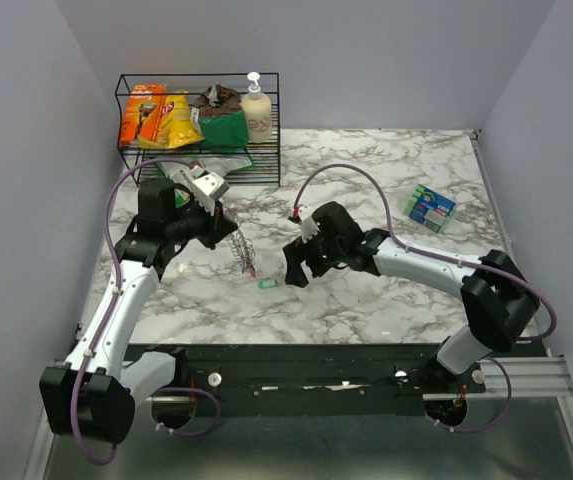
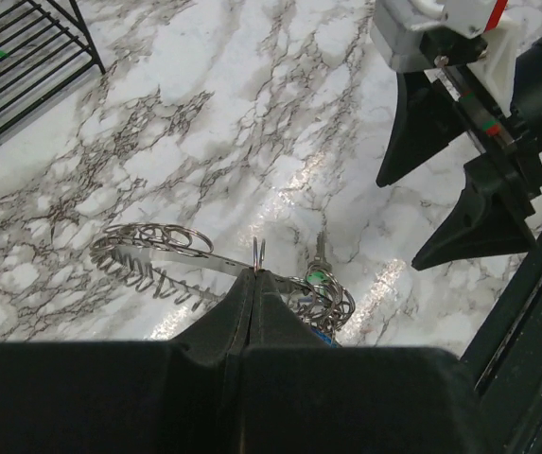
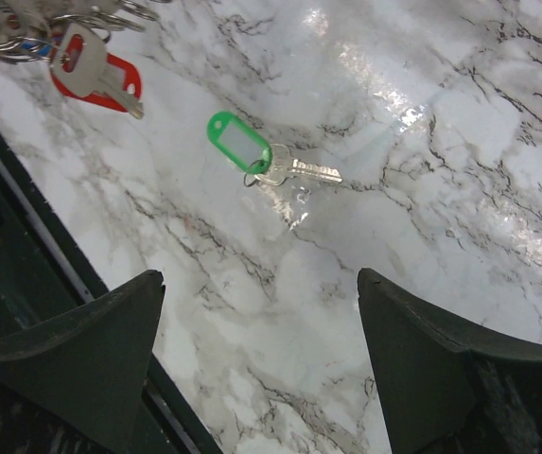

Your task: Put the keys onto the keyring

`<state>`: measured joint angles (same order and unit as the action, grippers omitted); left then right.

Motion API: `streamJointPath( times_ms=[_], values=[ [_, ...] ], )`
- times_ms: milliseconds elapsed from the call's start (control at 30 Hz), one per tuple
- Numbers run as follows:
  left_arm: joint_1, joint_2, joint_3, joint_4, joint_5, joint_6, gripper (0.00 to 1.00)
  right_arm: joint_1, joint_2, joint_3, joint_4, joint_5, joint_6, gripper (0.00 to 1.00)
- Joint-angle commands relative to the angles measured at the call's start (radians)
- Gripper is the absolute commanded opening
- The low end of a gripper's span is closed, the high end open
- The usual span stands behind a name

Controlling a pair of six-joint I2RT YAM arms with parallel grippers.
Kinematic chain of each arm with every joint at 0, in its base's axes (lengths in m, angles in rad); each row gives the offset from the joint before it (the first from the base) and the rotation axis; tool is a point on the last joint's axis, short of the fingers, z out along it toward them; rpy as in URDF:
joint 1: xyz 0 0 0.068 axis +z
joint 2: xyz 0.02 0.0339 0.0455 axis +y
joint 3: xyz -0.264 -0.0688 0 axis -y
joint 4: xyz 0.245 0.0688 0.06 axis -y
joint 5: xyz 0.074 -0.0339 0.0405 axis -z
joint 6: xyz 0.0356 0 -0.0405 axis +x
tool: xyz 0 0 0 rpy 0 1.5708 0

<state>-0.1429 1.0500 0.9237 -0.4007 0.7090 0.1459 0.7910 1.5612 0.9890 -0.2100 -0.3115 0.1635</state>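
Observation:
My left gripper point(image 2: 254, 275) is shut on the keyring point(image 2: 157, 252), a spiky metal band that hangs over the marble. A bunch of small rings with a green bit point(image 2: 319, 277) hangs at its near end. From above, the keyring point(image 1: 243, 250) dangles below the left gripper point(image 1: 228, 230). A red-tagged key point(image 3: 96, 74) hangs from that bunch. One key with a green tag point(image 3: 236, 150) lies loose on the table, also visible from above as the green-tagged key point(image 1: 266, 283). The right gripper point(image 3: 261, 280) hovers just short of it, open and holding nothing, and shows from above as the right gripper point(image 1: 295, 268).
A black wire rack point(image 1: 198, 130) holding snack bags and a soap bottle point(image 1: 256, 110) stands at the back left. A blue-green sponge pack point(image 1: 431, 208) lies at the right. The table's dark front edge point(image 3: 25, 255) runs close beside the right gripper's fingers.

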Motion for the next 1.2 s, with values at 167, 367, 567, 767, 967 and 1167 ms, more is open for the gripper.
streamJointPath(
  times_ms=[167, 367, 567, 767, 967, 1167],
  values=[
    [0.017, -0.123, -0.051, 0.111, -0.167, -0.035, 0.00, 0.057, 0.184, 0.164, -0.052, 0.115, 0.030, 0.77],
    [0.019, -0.162, -0.069, 0.129, -0.200, -0.035, 0.00, 0.073, 0.250, 0.214, -0.057, 0.097, 0.028, 0.70],
    [0.020, -0.180, -0.082, 0.143, -0.240, -0.034, 0.00, 0.089, 0.298, 0.243, -0.068, 0.065, 0.030, 0.63],
    [0.022, -0.183, -0.083, 0.154, -0.264, -0.035, 0.00, 0.103, 0.350, 0.283, -0.094, 0.038, 0.037, 0.57],
    [0.023, -0.185, -0.085, 0.163, -0.256, -0.035, 0.00, 0.112, 0.390, 0.297, -0.108, 0.035, 0.050, 0.49],
    [0.023, -0.182, -0.086, 0.166, -0.244, -0.037, 0.00, 0.114, 0.416, 0.303, -0.118, 0.040, 0.051, 0.37]
  ],
)
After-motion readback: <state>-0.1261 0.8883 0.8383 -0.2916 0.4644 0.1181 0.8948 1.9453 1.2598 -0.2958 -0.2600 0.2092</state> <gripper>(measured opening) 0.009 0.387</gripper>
